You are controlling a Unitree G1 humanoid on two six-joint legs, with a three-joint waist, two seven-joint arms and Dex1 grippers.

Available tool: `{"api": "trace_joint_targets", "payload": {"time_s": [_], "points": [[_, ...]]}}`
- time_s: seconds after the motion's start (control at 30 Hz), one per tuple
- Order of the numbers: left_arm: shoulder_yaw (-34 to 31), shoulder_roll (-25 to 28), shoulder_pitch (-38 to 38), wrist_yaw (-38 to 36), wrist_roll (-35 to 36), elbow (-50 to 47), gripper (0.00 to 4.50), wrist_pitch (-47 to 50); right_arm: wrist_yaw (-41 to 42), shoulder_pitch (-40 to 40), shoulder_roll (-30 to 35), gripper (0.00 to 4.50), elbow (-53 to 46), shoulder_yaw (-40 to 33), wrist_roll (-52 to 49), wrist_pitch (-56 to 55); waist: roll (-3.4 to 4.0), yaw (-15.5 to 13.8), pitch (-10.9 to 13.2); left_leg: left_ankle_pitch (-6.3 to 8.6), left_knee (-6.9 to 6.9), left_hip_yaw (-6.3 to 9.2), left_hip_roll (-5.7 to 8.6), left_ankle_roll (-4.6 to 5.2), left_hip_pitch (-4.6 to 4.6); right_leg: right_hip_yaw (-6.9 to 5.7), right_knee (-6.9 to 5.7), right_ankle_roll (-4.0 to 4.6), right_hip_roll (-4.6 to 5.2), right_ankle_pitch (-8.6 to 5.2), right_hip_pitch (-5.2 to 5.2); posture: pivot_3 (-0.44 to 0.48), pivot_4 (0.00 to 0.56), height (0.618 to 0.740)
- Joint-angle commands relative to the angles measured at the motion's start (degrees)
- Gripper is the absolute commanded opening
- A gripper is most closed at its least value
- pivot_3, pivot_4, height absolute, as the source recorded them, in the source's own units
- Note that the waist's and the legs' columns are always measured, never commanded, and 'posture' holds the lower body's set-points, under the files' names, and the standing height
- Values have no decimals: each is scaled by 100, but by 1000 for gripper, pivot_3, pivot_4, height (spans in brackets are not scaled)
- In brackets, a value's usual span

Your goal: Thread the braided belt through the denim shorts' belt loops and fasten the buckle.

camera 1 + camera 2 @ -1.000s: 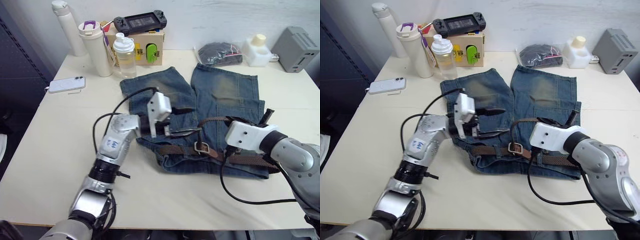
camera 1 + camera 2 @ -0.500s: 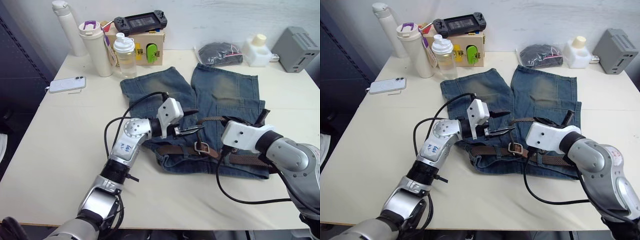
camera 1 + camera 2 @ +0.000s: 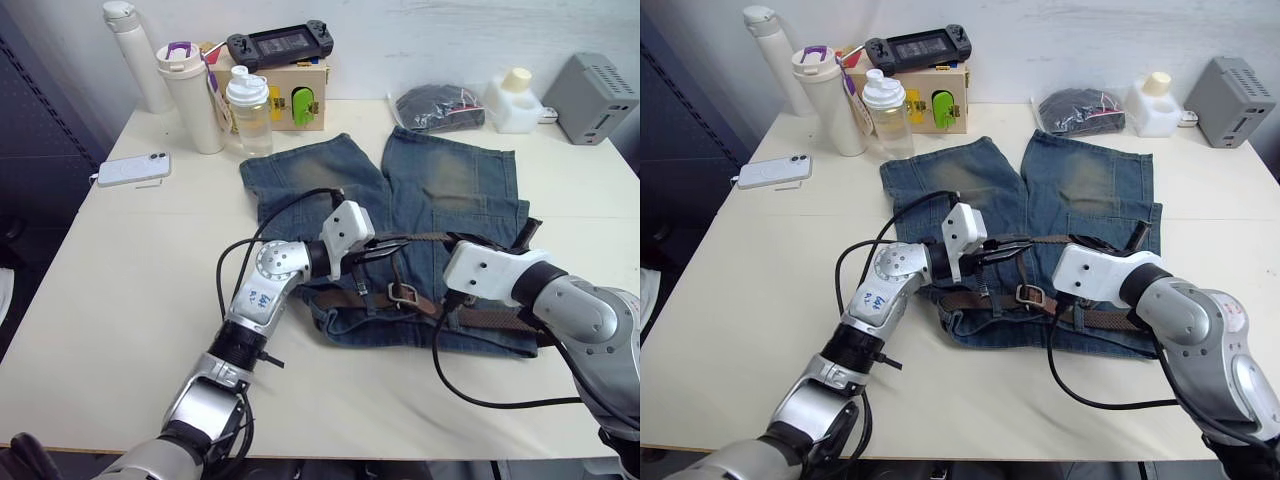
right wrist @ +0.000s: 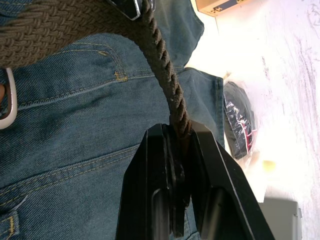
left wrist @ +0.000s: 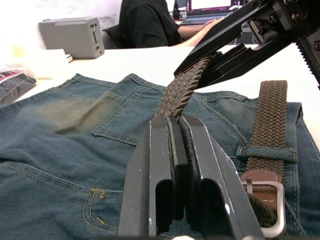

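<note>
The denim shorts point(image 3: 440, 180) lie flat mid-table, waistband toward me. The braided belt point(image 3: 495, 320) runs along the waistband under a belt loop point(image 5: 262, 152), and its silver buckle point(image 3: 404, 295) rests on the denim with its tan tab. From the buckle area a stretch of strap rises off the cloth. My left gripper point(image 3: 392, 246) is shut on that raised strap, which sits between its fingers point(image 5: 160, 150) in the left wrist view. Just to its right, my right gripper point(image 3: 447, 241) is shut on the same strap point(image 4: 165, 75), so the piece hangs taut between the two.
At the back left stand bottles point(image 3: 190, 95) and a wooden box point(image 3: 285, 95) with a game controller on top; a phone point(image 3: 133, 168) lies at the left edge. A bagged dark bundle point(image 3: 437, 107), a white container point(image 3: 513, 98) and a grey box point(image 3: 590, 97) line the back right. A seated person point(image 5: 145, 22) is beyond the table.
My left gripper has swung right from over the left leg of the shorts to the raised strap and closed on it. The right gripper has kept its hold and barely moved.
</note>
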State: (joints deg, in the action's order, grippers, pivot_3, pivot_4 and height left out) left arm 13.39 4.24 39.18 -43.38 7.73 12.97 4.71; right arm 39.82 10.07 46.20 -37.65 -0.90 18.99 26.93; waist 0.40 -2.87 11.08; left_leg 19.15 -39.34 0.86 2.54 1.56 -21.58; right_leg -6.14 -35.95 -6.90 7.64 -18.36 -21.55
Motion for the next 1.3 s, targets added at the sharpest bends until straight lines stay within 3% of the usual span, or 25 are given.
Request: {"api": "trace_joint_targets", "payload": {"time_s": [0.03,0.07,0.27,0.4,0.43,0.63,0.67,0.93,1.03,1.2,1.3], "points": [[-24,-162,-260,164,206,-475,71,225,-244,240,-455,0,-398,-471,-277,661,0,2,0,0,0,0,0,0,0,0,0,0,0,0,0,0,150,690],[-61,-210,-359,204,305,-597,0,345,-219,231,-566,969,-424,-592,-354,1010,0,2,0,0,0,2,-1,0,0,1,1,0,0,0,0,0,150,690],[-688,-657,-768,472,1571,-1328,0,1426,-33,8,-798,3721,-525,-1090,-845,2356,0,-15,0,0,-6,9,1,0,-4,11,1,0,4,0,2,0,150,690],[-706,-637,-1019,465,1916,-1666,0,1862,168,128,-1269,3721,-921,-1212,-1695,3361,3,24,-2,0,-2,10,-3,-1,-3,17,-1,0,1,0,0,0,150,690],[-698,-623,-1048,477,1953,-1709,0,1908,210,164,-1352,3070,-1018,-1211,-1886,3576,4,51,-2,1,0,9,-5,-1,-1,17,0,1,-1,0,0,0,150,690],[-545,-495,-1134,393,1993,-1873,0,2042,9,183,-1740,297,-1443,-734,-2652,4448,4,31,-2,1,3,10,-1,-1,0,17,2,1,0,0,1,0,150,690],[-530,-472,-1134,393,1983,-1875,0,2044,-43,130,-1694,27,-1480,-562,-2698,4491,4,31,-2,1,3,10,1,-1,0,18,2,1,2,0,1,0,150,690],[-424,-128,-1354,386,1849,-2023,0,1993,-983,-332,-1313,27,-1042,838,-2456,4458,4,54,-3,1,4,8,1,-1,3,19,1,1,1,0,0,0,150,690],[-455,175,-1608,350,1804,-2124,0,1980,-1067,-492,-1073,27,-976,966,-2476,4358,1,39,-9,1,3,9,1,-1,6,19,2,1,1,0,4,0,150,690],[-557,396,-1884,398,1968,-2294,0,2105,-1068,-465,-1213,27,-1030,599,-2771,4146,-5,-28,-16,1,2,13,2,-2,11,19,11,1,3,0,14,0,150,690],[-577,371,-1948,480,1969,-2341,0,2086,-999,-214,-1656,27,-1216,-133,-3172,4234,-6,-20,-16,1,1,13,3,-2,9,20,13,1,4,0,13,0,150,690]]}}
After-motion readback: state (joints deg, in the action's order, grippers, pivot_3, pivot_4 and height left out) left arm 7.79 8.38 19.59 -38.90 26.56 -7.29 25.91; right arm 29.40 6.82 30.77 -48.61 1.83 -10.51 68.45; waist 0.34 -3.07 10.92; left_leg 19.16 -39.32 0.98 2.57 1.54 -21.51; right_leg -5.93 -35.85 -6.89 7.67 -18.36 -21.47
